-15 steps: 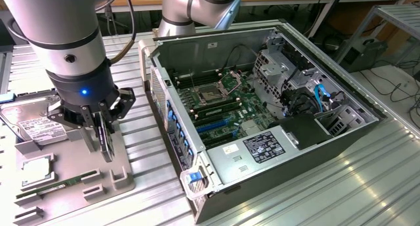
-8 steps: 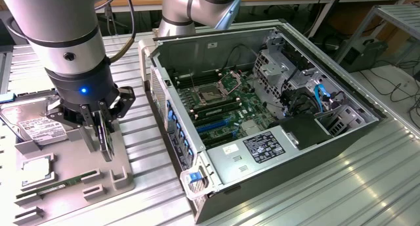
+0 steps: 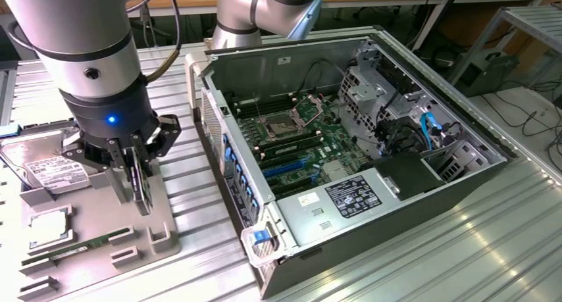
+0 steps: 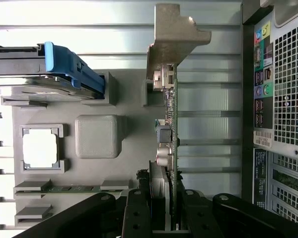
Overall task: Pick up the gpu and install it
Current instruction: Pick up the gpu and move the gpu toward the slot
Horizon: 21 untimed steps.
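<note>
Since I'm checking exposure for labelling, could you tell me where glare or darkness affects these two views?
Exterior view: glare streaks the table, and a blue light glows on the arm. Wrist view: the chip in the tray is washed out white, and the end effector closed on the gpu looks nearly black.

Ext cam is looking down obliquely, mid-range, at PC case (image 3: 281,65) and parts tray (image 3: 162,213); wrist cam is peering close past the hand (image 4: 165,203) onto both.

arm (image 3: 88,45): silver-grey/blk, blue LED (image 3: 110,120) | gripper (image 3: 133,174): blk linkage | cable (image 3: 173,25): blk
</note>
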{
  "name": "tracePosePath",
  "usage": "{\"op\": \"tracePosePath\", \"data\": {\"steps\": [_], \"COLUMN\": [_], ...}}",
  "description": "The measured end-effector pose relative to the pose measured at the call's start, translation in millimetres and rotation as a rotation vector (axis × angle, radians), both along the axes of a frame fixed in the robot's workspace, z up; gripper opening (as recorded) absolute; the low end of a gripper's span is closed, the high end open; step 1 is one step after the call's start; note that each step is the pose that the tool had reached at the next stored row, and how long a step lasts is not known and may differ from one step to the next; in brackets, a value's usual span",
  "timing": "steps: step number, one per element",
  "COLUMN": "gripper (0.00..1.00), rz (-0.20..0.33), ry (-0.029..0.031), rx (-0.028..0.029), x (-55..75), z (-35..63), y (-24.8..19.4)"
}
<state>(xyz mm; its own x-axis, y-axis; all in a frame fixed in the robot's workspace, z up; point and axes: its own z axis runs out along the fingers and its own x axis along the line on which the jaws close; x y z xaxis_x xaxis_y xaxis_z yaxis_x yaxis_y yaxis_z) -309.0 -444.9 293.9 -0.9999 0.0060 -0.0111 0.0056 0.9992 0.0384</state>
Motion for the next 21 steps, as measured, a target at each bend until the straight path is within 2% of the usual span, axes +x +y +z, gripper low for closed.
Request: {"op": "tracePosePath", "data": {"steps": [12, 21], "gripper": [0.28, 0.28], "rz": [0.0, 0.0], "ry": [0.0, 0.0001], "rx": [0.0, 0.0], "x": [0.0, 0.0], "z": [5.2, 16.6], "y": [0.0, 0.0]}}
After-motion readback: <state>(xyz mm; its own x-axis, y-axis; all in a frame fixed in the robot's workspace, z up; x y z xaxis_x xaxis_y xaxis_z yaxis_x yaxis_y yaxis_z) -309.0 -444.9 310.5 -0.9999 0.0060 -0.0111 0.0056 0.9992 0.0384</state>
